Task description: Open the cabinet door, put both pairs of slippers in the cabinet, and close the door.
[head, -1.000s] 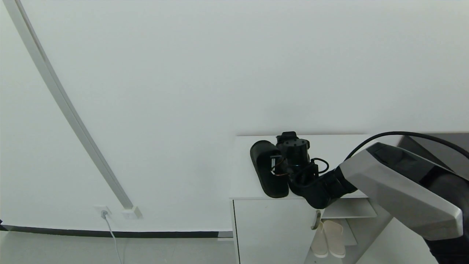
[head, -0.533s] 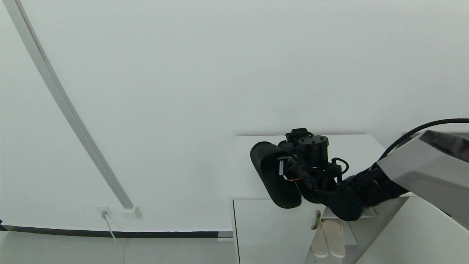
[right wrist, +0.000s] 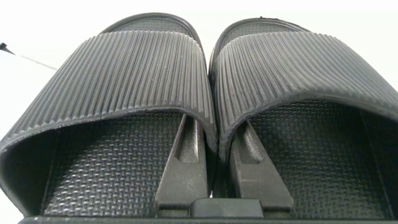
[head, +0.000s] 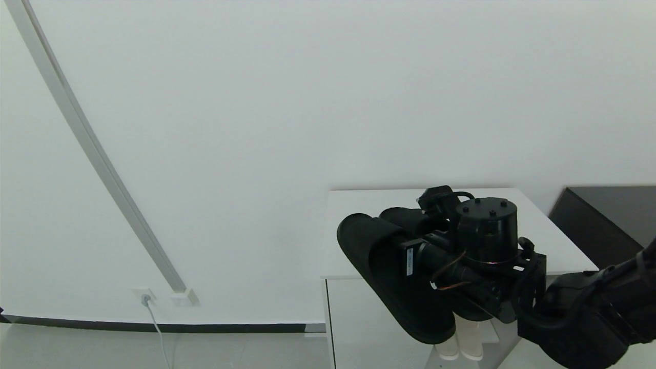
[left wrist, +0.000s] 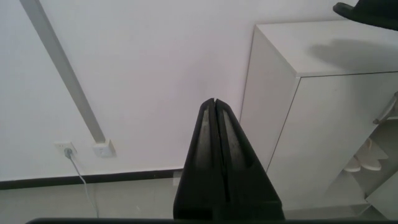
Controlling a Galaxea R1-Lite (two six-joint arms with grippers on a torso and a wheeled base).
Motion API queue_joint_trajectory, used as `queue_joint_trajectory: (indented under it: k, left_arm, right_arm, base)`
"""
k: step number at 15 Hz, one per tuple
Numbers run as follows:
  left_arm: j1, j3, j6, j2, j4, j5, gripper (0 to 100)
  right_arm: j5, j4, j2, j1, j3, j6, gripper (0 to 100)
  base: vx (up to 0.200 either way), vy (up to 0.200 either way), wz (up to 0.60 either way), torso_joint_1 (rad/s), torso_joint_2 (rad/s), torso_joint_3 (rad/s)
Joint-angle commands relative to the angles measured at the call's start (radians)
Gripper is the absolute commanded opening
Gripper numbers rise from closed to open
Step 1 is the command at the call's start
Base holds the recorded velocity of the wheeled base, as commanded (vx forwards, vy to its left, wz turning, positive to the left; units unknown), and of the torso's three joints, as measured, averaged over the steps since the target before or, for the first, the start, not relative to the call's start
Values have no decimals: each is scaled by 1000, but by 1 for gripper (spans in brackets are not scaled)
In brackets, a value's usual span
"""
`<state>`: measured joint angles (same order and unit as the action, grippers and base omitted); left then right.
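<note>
The right gripper (right wrist: 217, 163) is seen with one finger pushed inside each of the black slippers (head: 394, 277), and the two adjoining side walls are pinched between the fingers (right wrist: 184, 163), so the pair is held side by side, straps (right wrist: 124, 74) towards the far ends. The pair is carried in the air, tilted, before the front edge of the cabinet (head: 359, 230); from the left wrist view one slipper end (left wrist: 373, 9) is shown above the cabinet top without touching it, and its shadow is cast on that top. The top is otherwise bare up to its back edge at the wall.

Below the held pair, the white slippers (head: 461, 349) are stored on a shelf inside the cabinet's right half, which is open; their heels are pointed outward at the shelf's front edge. The left door panel (head: 369, 323) is shut, with a handle (left wrist: 385, 112) at its inner edge.

The left gripper (left wrist: 214, 124) is held low, well apart from the cabinet's left side, its fingers pressed together with nothing between them. Open floor and plain wall are found on that side, crossed by a slanted grey strip (head: 92, 148), with a socket and cable (head: 145, 297) near the skirting. A dark surface (head: 605, 215) is set just beyond the cabinet's right edge
</note>
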<state>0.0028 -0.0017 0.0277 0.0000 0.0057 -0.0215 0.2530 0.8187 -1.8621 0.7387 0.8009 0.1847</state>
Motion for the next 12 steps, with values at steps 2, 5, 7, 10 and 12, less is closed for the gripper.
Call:
queue_joint_trajectory:
  k: [2, 5, 7, 10, 12]
  left_arm:
    - [0, 0, 0, 0, 0, -2, 0]
    - [0, 0, 0, 0, 0, 0, 0]
    - [0, -1, -2, 0, 0, 0, 0]
    - [0, -1, -12, 2, 0, 0, 0]
    - [0, -1, -15, 0, 0, 2, 0]
  right_arm:
    - [2, 0, 23, 10, -17, -1, 0]
    - [8, 0, 18, 18, -15, -2, 0]
    - [9, 0, 20, 24, -22, -4, 0]
    - [11, 0, 27, 30, -32, -4, 0]
    - [9, 0, 26, 30, -42, -5, 0]
  base:
    - [0, 0, 0, 0, 0, 0]
    - [0, 0, 0, 0, 0, 0]
    - [-100, 0, 0, -1, -1, 1]
    - [-200, 0, 0, 14, 4, 2]
    - [-200, 0, 0, -12, 5, 2]
